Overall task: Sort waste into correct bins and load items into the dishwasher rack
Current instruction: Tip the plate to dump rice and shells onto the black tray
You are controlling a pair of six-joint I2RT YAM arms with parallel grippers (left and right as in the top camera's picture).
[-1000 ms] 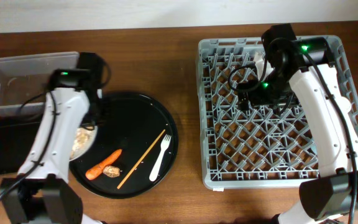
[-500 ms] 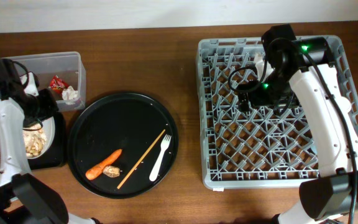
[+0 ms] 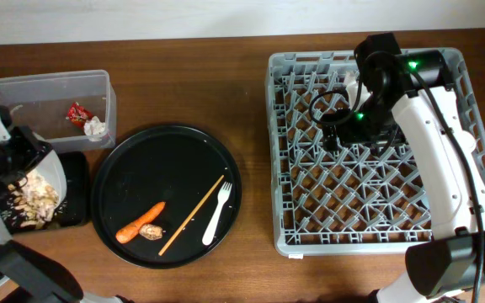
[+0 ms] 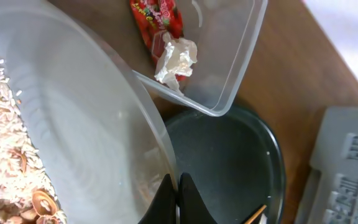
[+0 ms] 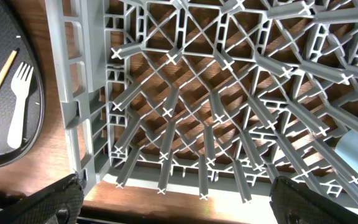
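Now your left jaws pinch the rim of the plate (image 4: 79, 118), tilted over the black tray (image 3: 76, 195) at the worktop's left edge, scraps (image 3: 25, 200) heaped opposite the grip. Right jaws gape wide, empty, above the rack (image 3: 310, 198).

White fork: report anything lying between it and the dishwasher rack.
Nothing visible does. The white fork lies near the right edge of the round black tray, and only bare table separates that tray from the dishwasher rack. The wooden stick lies on the fork's far side, away from the rack.
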